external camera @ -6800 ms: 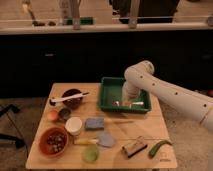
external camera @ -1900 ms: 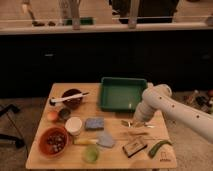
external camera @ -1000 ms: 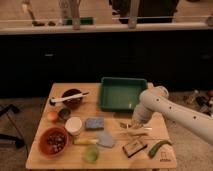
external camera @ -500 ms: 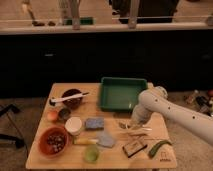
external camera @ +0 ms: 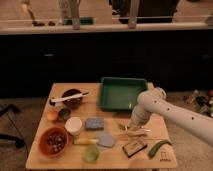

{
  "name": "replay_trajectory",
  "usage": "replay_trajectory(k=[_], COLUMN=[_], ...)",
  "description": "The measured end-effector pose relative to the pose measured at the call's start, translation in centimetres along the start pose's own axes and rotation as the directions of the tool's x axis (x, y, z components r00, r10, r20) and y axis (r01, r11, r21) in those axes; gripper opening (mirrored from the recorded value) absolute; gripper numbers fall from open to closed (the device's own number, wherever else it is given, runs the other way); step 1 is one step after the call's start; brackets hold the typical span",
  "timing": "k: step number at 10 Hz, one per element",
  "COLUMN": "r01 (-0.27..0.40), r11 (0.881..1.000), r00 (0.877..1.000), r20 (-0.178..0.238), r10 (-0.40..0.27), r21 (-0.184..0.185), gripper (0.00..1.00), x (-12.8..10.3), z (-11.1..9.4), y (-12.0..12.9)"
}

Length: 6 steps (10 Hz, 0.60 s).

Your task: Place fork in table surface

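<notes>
My gripper (external camera: pixel 131 125) hangs at the end of the white arm that reaches in from the right. It is low over the table surface (external camera: pixel 45 159), just in front of the green tray (external camera: pixel 122 93). The fork (external camera: pixel 134 133) is a thin pale sliver lying on or just above the wood directly under the gripper. The arm's wrist hides where gripper and fork meet, so I cannot tell whether the fork is held.
Dark bowl with long white-handled utensil (external camera: pixel 70 98) at back left. Orange fruit (external camera: pixel 52 116), white cup (external camera: pixel 74 125), blue sponge (external camera: pixel 94 123), orange bowl (external camera: pixel 53 141), yellow-handled blue spatula (external camera: pixel 96 141), green cup (external camera: pixel 91 153), dark block (external camera: pixel 134 148), green vegetable (external camera: pixel 159 148) at front.
The arm has moved from over the green tray to the table in front of it and lowered. In the last second it has barely moved.
</notes>
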Motion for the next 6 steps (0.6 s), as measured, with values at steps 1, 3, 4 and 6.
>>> replay_trajectory(k=[1,3,4,6], r01=[0.0,-0.001,-0.003,-0.004], r11=[1.0,1.0,1.0,1.0], r00=[1.0,1.0,1.0,1.0], r20=[0.0,-0.001,-0.001,-0.002], r10=[0.0,0.001,0.003,0.004], r21=[0.0,0.001,0.001,0.001], gripper=[0.41,0.46,0.47,0.46], x=[-0.1,-0.1,-0.06,-0.24], z=[0.0,-0.06,-0.15,0.31], y=[0.08,0.18,0.18,0.41])
